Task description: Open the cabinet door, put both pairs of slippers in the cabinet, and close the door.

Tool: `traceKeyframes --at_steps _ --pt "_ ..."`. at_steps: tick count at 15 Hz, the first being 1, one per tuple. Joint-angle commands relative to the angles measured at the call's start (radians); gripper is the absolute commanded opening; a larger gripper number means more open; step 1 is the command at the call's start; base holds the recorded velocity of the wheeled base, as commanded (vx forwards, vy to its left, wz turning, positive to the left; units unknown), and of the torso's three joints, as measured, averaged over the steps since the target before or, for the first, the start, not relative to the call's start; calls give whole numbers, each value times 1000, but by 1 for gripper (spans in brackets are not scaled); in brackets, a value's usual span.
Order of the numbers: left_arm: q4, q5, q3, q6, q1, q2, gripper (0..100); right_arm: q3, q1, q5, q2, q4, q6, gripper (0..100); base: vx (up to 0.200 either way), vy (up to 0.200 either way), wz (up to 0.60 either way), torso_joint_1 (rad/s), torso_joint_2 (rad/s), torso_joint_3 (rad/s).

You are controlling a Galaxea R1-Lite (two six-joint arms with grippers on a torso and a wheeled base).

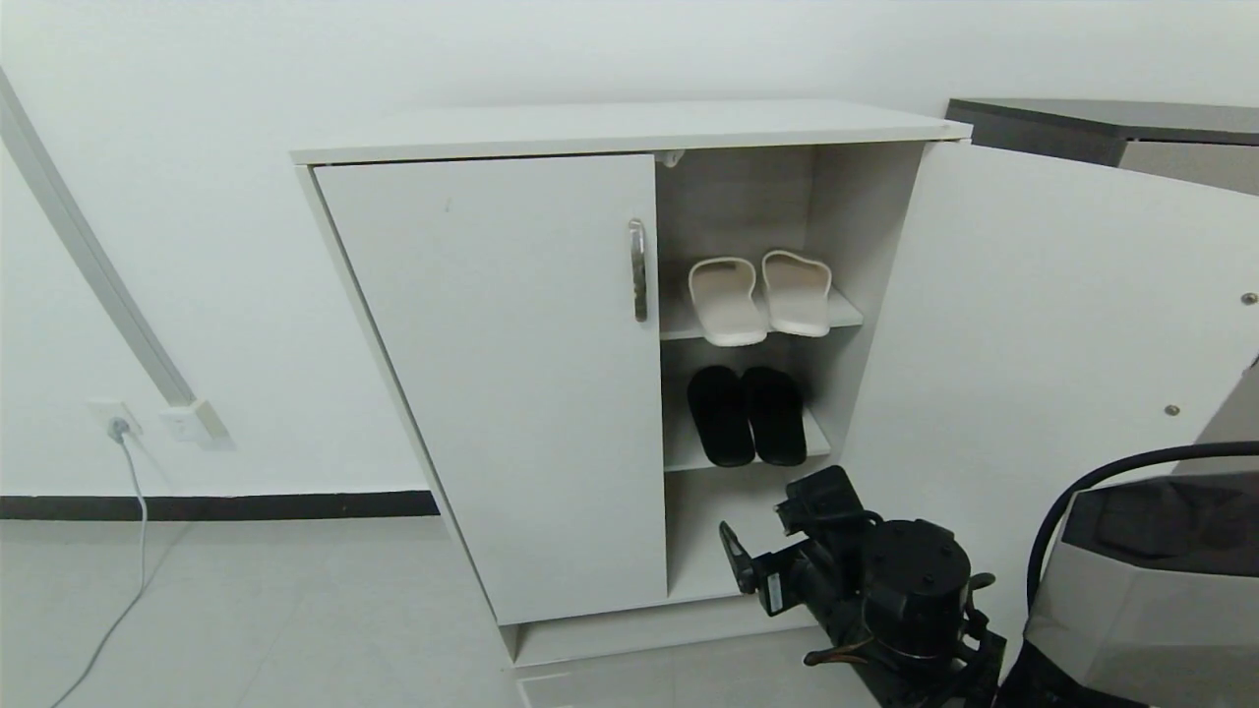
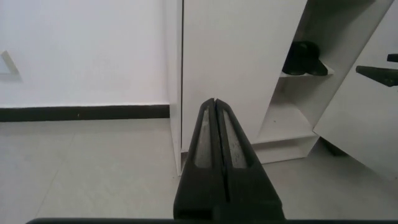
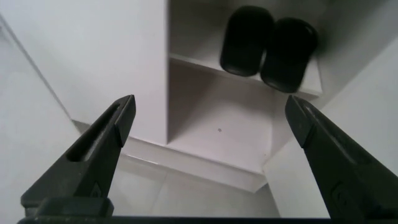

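step: both pairs are shelved, so judged at the last step, closing the door
beige slippers (image 1: 757,295): side by side on upper shelf (image 1: 846,315) of cabinet (image 1: 629,128)
black slippers (image 1: 746,415): side by side on the shelf below
right door (image 1: 1033,344): swung wide open; left door (image 1: 492,374) shut
right claw (image 3: 210,106): spread wide, empty, low before the open compartment
left claw (image 2: 214,106): fingers pressed together, empty
next: right claw likely needs the right door's far face or edge to swing it shut
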State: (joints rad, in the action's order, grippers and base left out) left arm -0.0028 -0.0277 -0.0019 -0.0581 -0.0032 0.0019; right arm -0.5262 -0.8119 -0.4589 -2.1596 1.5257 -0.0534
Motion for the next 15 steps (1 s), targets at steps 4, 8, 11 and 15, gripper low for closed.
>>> traceKeyframes --at_steps 4,8,11,15 --pt "1 0 0 0 0 0 0 -8 2 0 -2 -3 0 100 0 0 0 34 -331 -349" --pt "1 0 0 0 0 0 0 -8 2 2 0 -3 0 100 0 0 0 84 -478 -350" --pt "1 0 0 0 0 0 0 -6 2 2 0 -1 0 100 0 0 0 134 -463 -334" --pt "1 0 0 0 0 0 0 -6 2 2 0 -3 0 100 0 0 0 161 -472 -319"
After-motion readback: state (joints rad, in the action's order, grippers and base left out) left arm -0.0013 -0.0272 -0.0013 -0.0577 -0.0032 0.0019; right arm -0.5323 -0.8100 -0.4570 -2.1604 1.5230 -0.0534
